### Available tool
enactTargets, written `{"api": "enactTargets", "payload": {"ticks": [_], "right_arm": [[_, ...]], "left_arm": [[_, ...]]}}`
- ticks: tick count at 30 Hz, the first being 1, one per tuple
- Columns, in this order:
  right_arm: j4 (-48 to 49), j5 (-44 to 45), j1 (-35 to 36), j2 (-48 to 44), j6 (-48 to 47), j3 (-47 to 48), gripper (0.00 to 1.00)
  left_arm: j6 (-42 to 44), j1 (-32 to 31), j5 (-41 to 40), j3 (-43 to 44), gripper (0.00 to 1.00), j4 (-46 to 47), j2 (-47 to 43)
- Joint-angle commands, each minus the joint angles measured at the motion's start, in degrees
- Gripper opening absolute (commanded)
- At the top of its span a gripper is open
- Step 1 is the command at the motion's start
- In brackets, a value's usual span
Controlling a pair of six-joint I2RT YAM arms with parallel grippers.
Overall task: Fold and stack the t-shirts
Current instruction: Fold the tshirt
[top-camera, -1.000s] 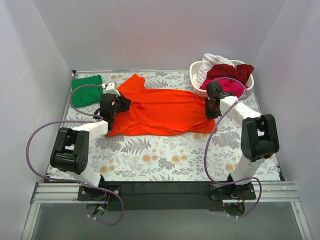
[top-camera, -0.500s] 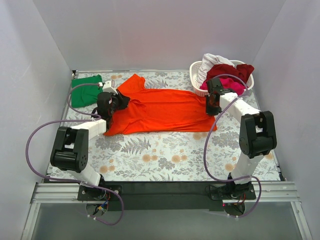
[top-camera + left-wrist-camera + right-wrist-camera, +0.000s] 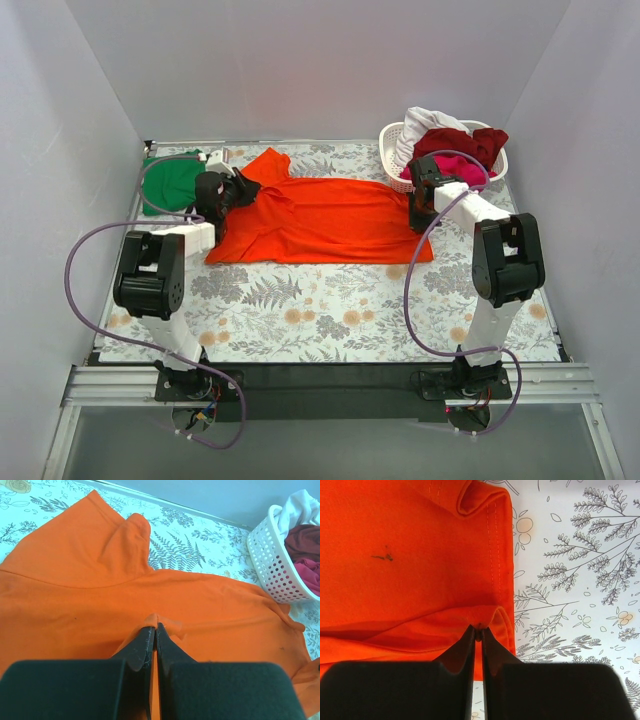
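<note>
Floral table [image 3: 300,310]: left gripper [image 3: 228,190] and right gripper [image 3: 418,207] are clamped on orange t-shirt [image 3: 320,222].

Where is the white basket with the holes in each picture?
Top view: the basket is at the upper right, just past the right end of the orange shirt.
Left wrist view: it is at the right edge, beyond the orange shirt.
Right wrist view: it is not in the picture.
Shared landmark: the orange shirt shows in all three views.
</note>
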Motion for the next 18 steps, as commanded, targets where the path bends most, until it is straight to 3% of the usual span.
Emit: {"api": "enactTargets", "payload": {"ticks": [1, 6, 8, 12, 18], "right_arm": [[-0.04, 0.02, -0.13, 0.6, -0.29, 2.7, 0.01], [-0.04, -0.42, -0.13, 1.04, -0.12, 3.58, 0.01], [-0.04, -0.51, -0.13, 1.04, -0.12, 3.67, 0.01], [-0.04, -0.86, -0.13, 0.16, -0.2, 4.02, 0.01], [-0.04, -0.95, -0.13, -3.7, -1.26, 5.25, 0.39]], "left_arm": [[0.23, 0.46, 1.67, 2.46, 0.0, 1.35, 1.2], [0.58, 0.46, 1.32, 3.96, 0.0, -0.23, 4.01], [0.67, 0.46, 0.53, 4.48, 0.14, -1.11, 4.54], [1.02, 0.46, -5.17, 4.58, 0.29, -2.96, 3.06], [0.93, 0.46, -11.07, 2.3, 0.37, -7.96, -6.15]]}}
